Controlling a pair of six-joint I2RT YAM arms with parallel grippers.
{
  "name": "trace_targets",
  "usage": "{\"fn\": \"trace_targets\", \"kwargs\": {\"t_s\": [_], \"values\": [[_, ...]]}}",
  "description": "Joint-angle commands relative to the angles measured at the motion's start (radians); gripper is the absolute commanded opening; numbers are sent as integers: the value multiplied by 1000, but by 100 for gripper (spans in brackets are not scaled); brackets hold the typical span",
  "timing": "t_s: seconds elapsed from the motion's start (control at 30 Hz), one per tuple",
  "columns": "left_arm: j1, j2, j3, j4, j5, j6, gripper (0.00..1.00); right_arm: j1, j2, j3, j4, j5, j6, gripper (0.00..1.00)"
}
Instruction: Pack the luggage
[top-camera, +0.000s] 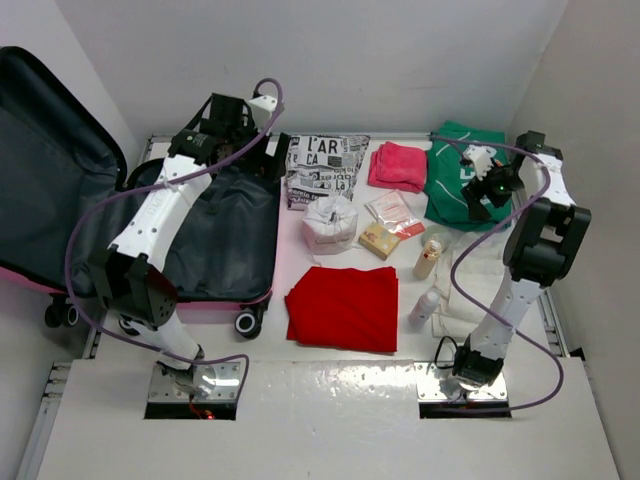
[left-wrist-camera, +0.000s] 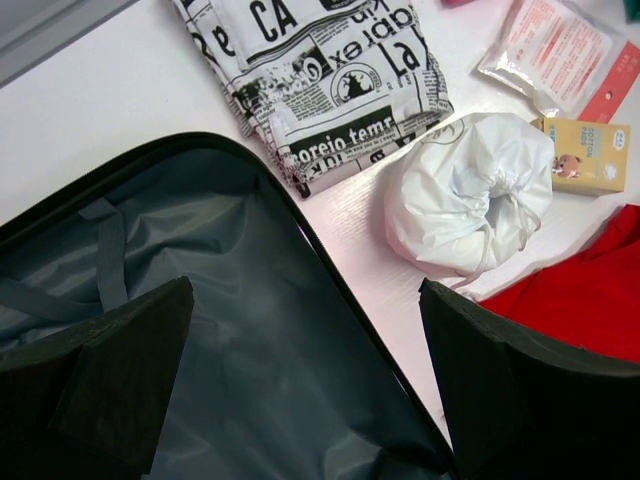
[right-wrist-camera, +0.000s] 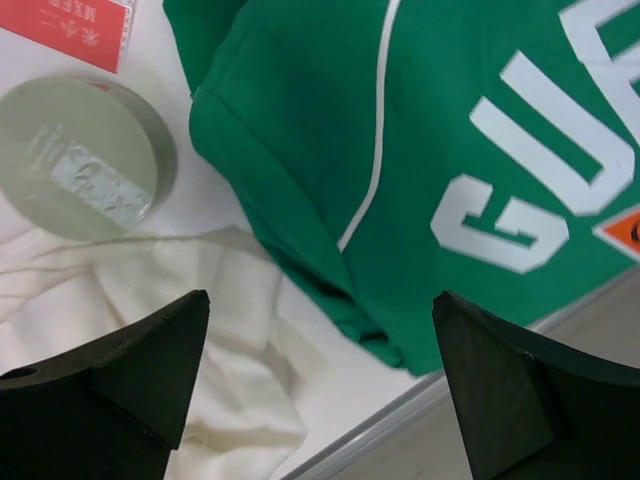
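The luggage (top-camera: 215, 240), a pink hard-shell suitcase, lies open on the left of the table with its dark grey lining (left-wrist-camera: 200, 330) bare and its lid (top-camera: 50, 150) propped up at the far left. My left gripper (top-camera: 268, 158) hangs open over the suitcase's far right corner. In the left wrist view it (left-wrist-camera: 305, 290) straddles the case's rim with nothing between its fingers. My right gripper (top-camera: 474, 200) is open above the near edge of a folded green sweatshirt (top-camera: 455, 180). The right wrist view shows it (right-wrist-camera: 320, 296) empty over the sweatshirt's hem (right-wrist-camera: 400, 150) and a white cloth (right-wrist-camera: 150, 330).
Beside the case lie a newspaper-print fabric (top-camera: 325, 165), a white bag (top-camera: 330, 222), a red cloth (top-camera: 345, 305), a pink towel (top-camera: 397, 165), a sachet (top-camera: 392, 212), a yellow box (top-camera: 380, 240), a jar (top-camera: 430, 258) and a spray bottle (top-camera: 424, 307). The table's right rail (right-wrist-camera: 480, 400) is close.
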Motion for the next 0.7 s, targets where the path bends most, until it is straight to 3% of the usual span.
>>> {"fn": "trace_targets", "kwargs": {"t_s": [0.0,0.27,0.53,0.67], "values": [[-6,-9,20,18,6,0,99,25,36,-6,60,20,-97,93],[-6,-9,11,18,-43,0,99,65,124,18,29,47,-206,94],[-6,1,1,9,-72,0,99,97,242,73,38,107,-208,94],[-6,1,1,9,-82,0,99,102,285,110,44,121,-194,86]]}}
